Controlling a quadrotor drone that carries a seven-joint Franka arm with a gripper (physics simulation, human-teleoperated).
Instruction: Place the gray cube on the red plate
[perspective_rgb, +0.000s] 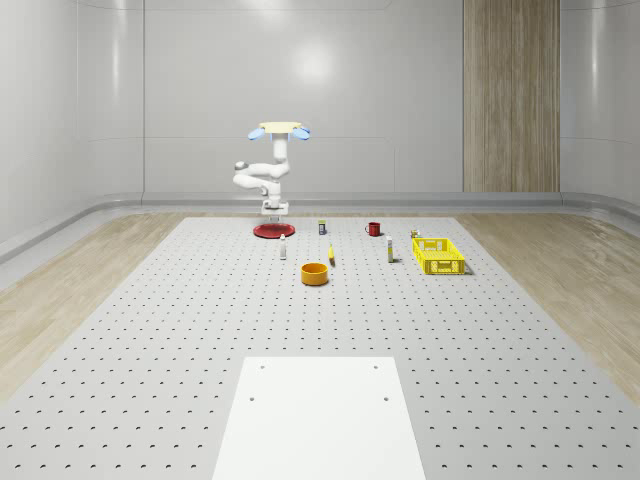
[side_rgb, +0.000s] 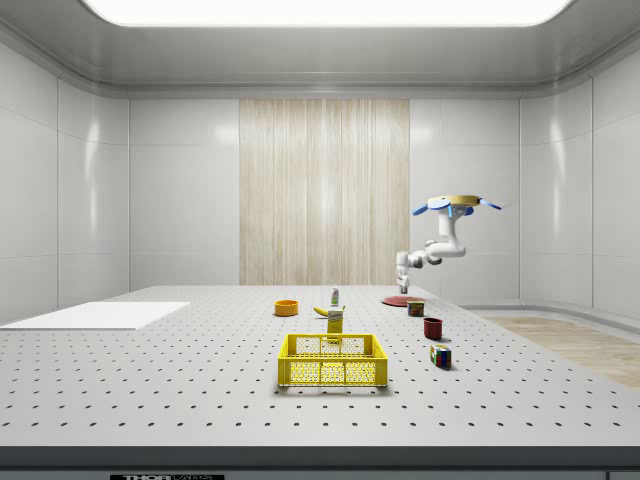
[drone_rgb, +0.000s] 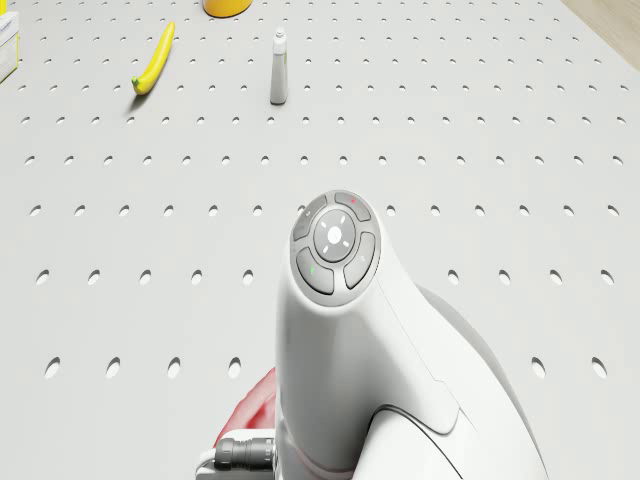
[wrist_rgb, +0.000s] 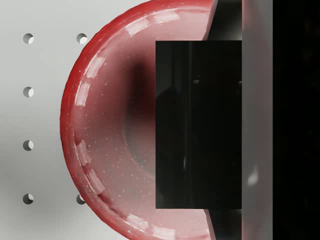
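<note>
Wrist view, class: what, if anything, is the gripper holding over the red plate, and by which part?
A dark block, probably the gray cube, sits at the gripper above the red plate. Which faces the fingers hold cannot be told.

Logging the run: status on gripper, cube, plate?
Drone hovering over red plate; gripper just above it. Dark block at the fingers, plate beneath. Nothing obstructing.

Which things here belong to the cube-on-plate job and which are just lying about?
Job: red plate, dark cube seen over it in the wrist view, gripper above the plate, under the hovering drone.
Lying about: yellow basket, orange bowl, banana, red mug.
</note>
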